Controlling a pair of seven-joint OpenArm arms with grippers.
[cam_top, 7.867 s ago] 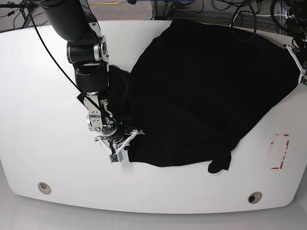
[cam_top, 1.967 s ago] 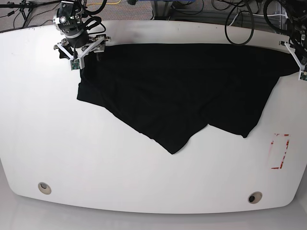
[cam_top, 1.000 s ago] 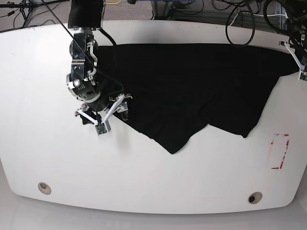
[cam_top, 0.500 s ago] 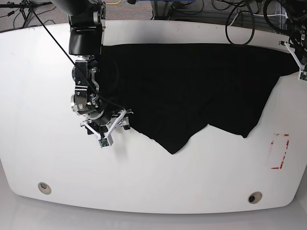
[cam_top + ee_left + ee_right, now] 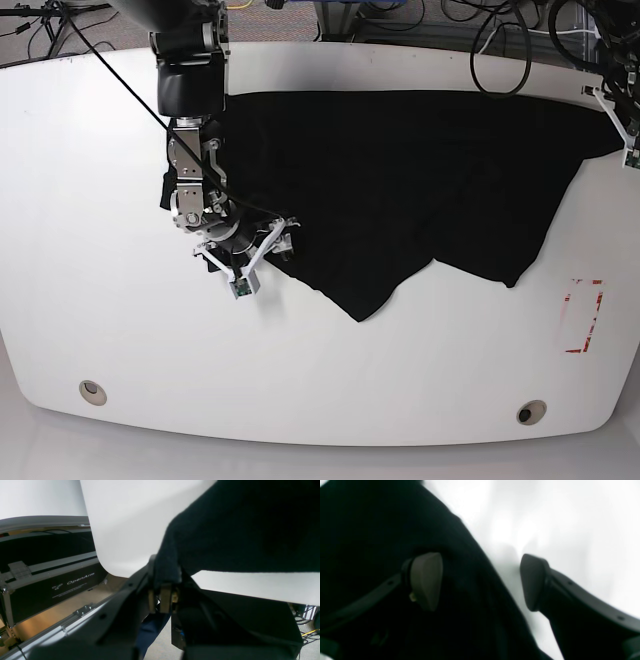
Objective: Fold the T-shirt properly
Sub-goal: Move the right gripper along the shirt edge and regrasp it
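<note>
Right end effector (image 5: pixel 262 256) jaws apart, straddling the T-shirt (image 5: pixel 400 170) near-left hem edge. Left end effector (image 5: pixel 162 597) clamped on far-right corner at table (image 5: pixel 100 300) edge; near side bare.

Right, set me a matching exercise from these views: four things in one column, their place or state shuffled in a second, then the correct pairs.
Things:
1. left gripper
2. right gripper
3. T-shirt
4. red marking

States or places:
A. spread out over the white table
B. jaws wide apart, astride the cloth's edge
C. on bare tabletop, apart from the cloth
D. clamped on a corner of black fabric at the table's edge

Pairs: 1-D, 2-B, 3-A, 4-C
</note>
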